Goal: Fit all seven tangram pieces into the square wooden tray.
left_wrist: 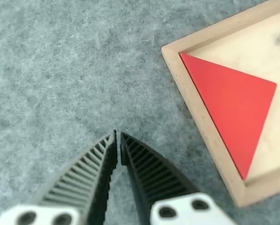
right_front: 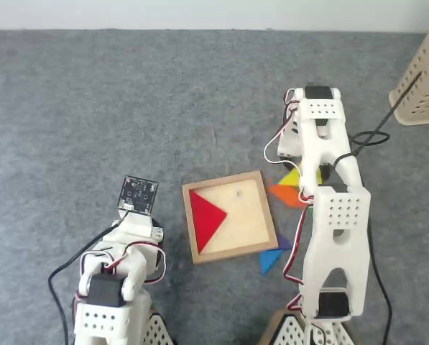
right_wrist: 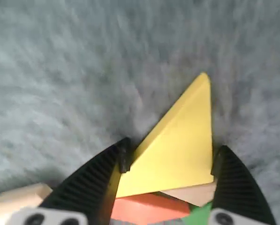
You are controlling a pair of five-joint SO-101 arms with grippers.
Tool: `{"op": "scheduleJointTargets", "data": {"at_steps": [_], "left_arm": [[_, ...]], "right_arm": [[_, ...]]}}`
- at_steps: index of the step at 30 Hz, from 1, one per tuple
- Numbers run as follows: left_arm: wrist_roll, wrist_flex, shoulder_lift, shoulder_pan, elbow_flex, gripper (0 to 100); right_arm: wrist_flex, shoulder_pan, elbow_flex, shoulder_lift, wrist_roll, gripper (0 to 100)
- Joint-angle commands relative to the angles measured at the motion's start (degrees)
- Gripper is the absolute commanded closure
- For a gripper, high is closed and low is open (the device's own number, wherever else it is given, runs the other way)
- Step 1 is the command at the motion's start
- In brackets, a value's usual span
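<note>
High view, left to right. The left arm sits at 7 o'clock from the tray, low over the grey mat. In the left wrist view the left gripper has its fingers pressed together with nothing between them. It is over bare mat, just beside the tray's outer rim but not touching it.

The square wooden tray is mid-table, turned slightly off square. It holds one piece, the red triangle, lying flat with its long edge flush against the 9 o'clock wall. The rest of the tray floor is bare wood.

The loose pieces are outside the tray. The blue triangle lies at 5 o'clock from the tray, near its corner. A cluster sits at 3 o'clock, partly under the right arm: the yellow triangle, the orange piece and a sliver of a green piece. In the right wrist view the yellow triangle overlaps the orange piece.

The right gripper has its fingers spread wide, one on each side of the yellow triangle. One fingertip is at the triangle's edge and the other is just beside its corner. I cannot tell whether they are squeezing it.

A beige slotted basket stands at 2 o'clock, well apart from the tray.
</note>
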State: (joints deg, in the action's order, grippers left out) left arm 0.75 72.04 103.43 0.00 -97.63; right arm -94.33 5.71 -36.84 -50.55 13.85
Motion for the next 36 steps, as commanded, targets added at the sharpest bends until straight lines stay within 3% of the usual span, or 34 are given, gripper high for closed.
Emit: {"op": "scheduleJointTargets", "data": {"at_steps": [1,6,9,17,22,27,31,36], "left_arm": [[-0.44,0.35,1.23,-0.26,1.10,99],[-0.44,0.35,1.23,-0.26,1.10,99],[-0.44,0.35,1.23,-0.26,1.10,99],[-0.44,0.35,1.23,-0.26,1.10,99],[-0.44,0.35,1.23,-0.26,1.10,99],[-0.44,0.35,1.23,-0.26,1.10,99],[-0.44,0.35,1.23,-0.26,1.10,99],[-0.44,0.35,1.23,-0.26,1.10,99]], "right_arm": [[-4.35,-1.71,-1.23,2.24,-12.48,72.0],[-7.16,-5.14,-1.14,6.02,-35.16,75.7],[-7.34,-6.02,-1.14,8.13,-40.62,76.2],[-4.35,-6.37,6.95,20.79,-37.54,72.4],[11.91,-4.62,30.86,31.87,-33.67,72.6],[24.48,-4.18,48.26,40.48,-22.33,72.8],[25.10,-5.05,47.74,37.05,-16.70,72.8],[23.60,-5.32,39.30,26.51,-16.00,72.7]]}}
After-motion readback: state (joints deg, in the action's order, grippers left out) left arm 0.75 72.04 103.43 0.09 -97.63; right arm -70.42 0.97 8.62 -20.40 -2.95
